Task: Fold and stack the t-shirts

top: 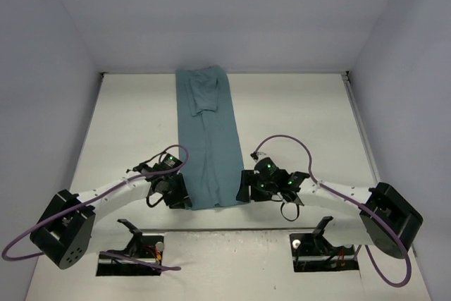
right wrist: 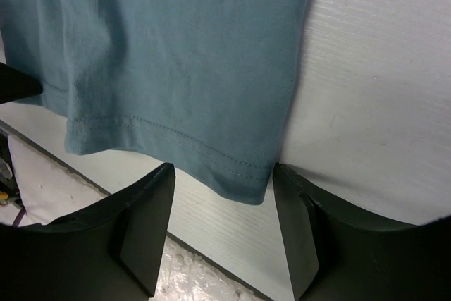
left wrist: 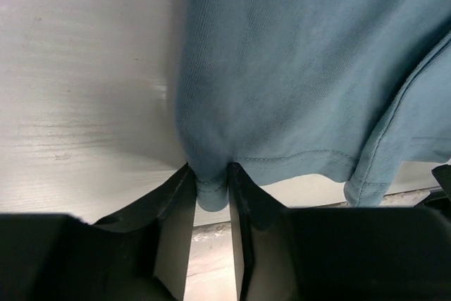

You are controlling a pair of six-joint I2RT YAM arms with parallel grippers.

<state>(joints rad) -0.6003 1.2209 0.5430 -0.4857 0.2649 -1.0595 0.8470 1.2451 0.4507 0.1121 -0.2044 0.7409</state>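
The teal t-shirt [top: 208, 142] lies folded into a long narrow strip down the middle of the table, collar end at the far wall, hem near the front. My left gripper [top: 184, 199] is at the hem's near left corner. In the left wrist view the gripper [left wrist: 211, 189] is shut on that corner of the t-shirt [left wrist: 303, 68]. My right gripper [top: 245, 187] is at the hem's near right corner. In the right wrist view the gripper [right wrist: 222, 181] is open, its fingers standing either side of the t-shirt's corner [right wrist: 176, 54], which lies flat on the table.
The white table [top: 303, 125] is walled on the left, back and right. Two openings with mounts and cables [top: 134, 255] [top: 320, 248] sit at the near edge by the arm bases.
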